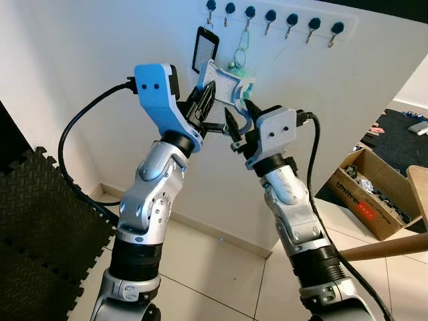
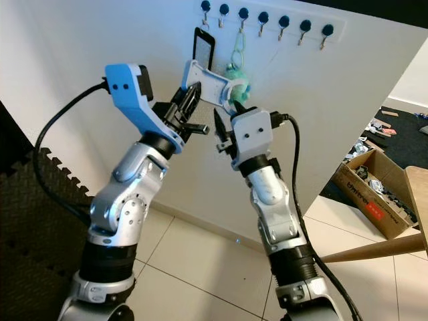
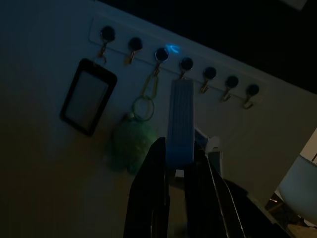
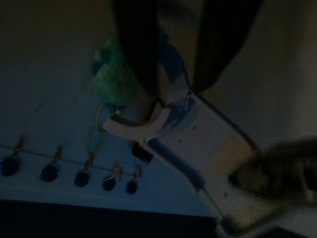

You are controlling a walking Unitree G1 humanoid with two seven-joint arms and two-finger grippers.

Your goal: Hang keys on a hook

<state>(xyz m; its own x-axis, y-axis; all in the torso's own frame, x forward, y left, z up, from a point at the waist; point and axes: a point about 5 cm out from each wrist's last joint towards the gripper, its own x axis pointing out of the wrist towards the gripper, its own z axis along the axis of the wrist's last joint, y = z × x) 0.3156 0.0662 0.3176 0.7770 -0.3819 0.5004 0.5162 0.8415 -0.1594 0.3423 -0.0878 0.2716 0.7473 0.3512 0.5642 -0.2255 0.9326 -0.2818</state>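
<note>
You were mid-lift: left fingers (image 1: 206,100) pinched the white tag (image 1: 224,80) just under the hook rail (image 1: 281,15), right fingers (image 1: 239,122) open beside it; next, handing it to the right gripper.

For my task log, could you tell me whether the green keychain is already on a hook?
Yes: the green keychain hangs by its loop from a hook on the wall rack.
</note>
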